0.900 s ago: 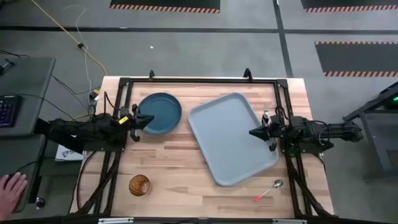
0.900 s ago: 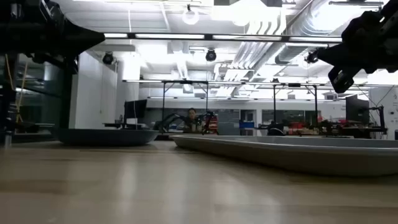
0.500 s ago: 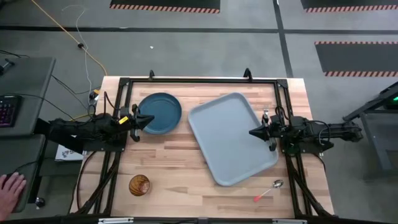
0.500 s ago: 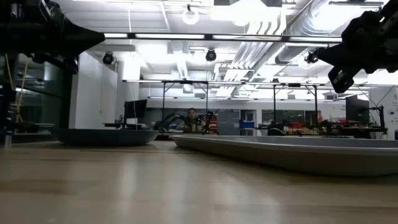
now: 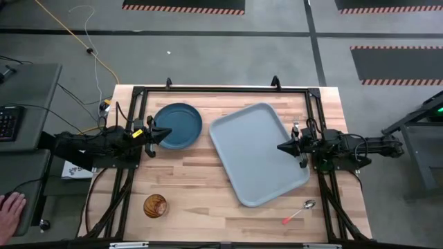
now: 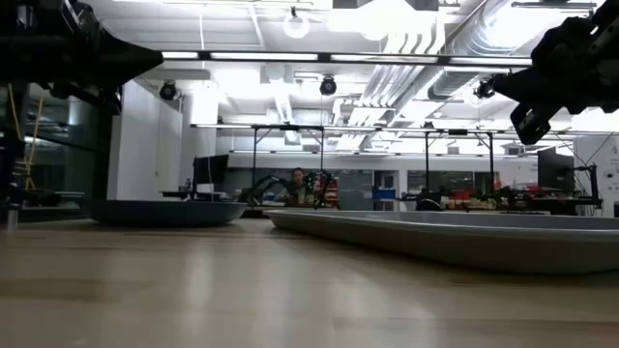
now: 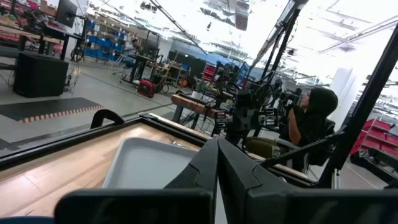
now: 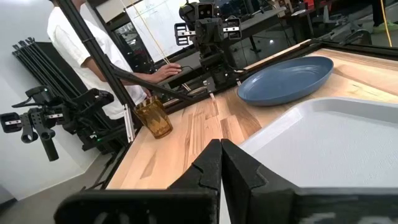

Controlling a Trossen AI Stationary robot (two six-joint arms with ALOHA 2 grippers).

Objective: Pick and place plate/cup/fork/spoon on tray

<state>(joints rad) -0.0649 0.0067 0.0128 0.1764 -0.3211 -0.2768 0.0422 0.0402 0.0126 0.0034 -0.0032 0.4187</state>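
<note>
Teal plate (image 5: 178,126) sits at nine o'clock of the tray (image 5: 257,153) on the tabletop (image 5: 201,187). Left claw (image 5: 168,133) closed at the plate's edge; right claw (image 5: 279,147) closed over the tray.

Plate (image 5: 178,126) dark teal-blue, plain. Tray (image 5: 257,153) pale grey-blue, plain. Cup (image 5: 155,205) glossy brown, wood-grain stripes; amber and see-through looking in right wrist view. Spoon (image 5: 299,211) silver bowl, handle reddish at end. Table (image 5: 201,180) light wood planks, butcher-block pattern. Frame (image 5: 221,89) on table black. 2 arms black; left arm (image 5: 104,143) has small yellow tag. Floor (image 5: 221,48) grey with red-white striped edges on dark mats. Person (image 8: 87,37) in white shirt.
</note>
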